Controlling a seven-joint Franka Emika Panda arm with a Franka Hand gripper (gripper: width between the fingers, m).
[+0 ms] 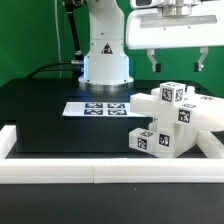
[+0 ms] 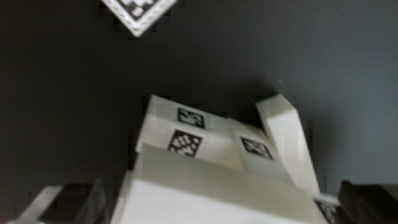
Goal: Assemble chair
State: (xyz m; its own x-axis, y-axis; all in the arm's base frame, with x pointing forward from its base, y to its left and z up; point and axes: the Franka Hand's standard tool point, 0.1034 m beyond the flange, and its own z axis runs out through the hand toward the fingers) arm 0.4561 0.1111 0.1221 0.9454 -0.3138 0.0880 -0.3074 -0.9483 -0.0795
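The gripper (image 1: 175,62) hangs at the upper right of the exterior view, its jaws spread wide with nothing between them. Well below it, the chair parts (image 1: 170,122) sit clustered at the lower right on the black table (image 1: 40,110). The marker board (image 1: 100,107) lies just beside them, toward the exterior view's left. A white border rail (image 1: 90,172) crosses the bottom of the frame.

Marker board (image 1: 98,108) flat on black table (image 1: 40,115); white border rail (image 1: 90,173) along near edge; green backdrop (image 1: 22,40), possibly curtain, behind.
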